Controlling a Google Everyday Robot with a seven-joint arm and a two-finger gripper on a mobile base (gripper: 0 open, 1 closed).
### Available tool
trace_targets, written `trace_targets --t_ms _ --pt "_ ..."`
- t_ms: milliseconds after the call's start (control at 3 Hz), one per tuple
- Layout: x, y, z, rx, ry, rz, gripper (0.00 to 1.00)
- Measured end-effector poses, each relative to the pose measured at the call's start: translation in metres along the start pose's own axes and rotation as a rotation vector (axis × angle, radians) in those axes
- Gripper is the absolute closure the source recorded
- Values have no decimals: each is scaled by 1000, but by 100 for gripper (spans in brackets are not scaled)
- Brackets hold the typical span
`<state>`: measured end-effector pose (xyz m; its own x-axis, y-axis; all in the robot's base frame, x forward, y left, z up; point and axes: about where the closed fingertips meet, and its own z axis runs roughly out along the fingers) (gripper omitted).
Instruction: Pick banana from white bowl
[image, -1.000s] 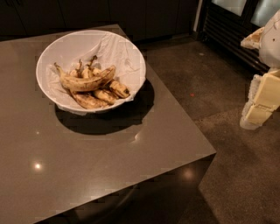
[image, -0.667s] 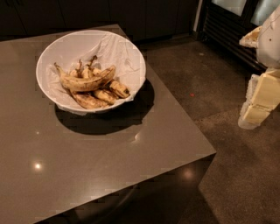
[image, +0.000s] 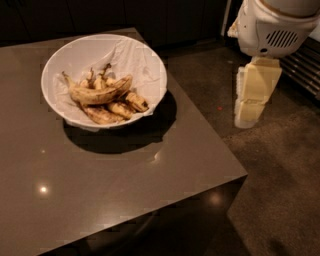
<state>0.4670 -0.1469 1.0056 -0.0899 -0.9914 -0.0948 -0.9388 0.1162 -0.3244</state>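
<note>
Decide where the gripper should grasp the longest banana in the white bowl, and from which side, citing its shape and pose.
Probably grip the banana at its thick middle from above, closing across its width: it lies atop the shorter bananas, and the wall of the white bowl blocks a sideways approach. The gripper hangs right of the table, over the floor.
</note>
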Motion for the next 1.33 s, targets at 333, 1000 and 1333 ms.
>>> trace_targets --t_ms 333,1000,1333 --pt "-30 -9 2 -9 20 -85 0" --pt "-56 -20 2 22 -3 -119 0" --pt "-95 -33 4 30 -11 -204 0"
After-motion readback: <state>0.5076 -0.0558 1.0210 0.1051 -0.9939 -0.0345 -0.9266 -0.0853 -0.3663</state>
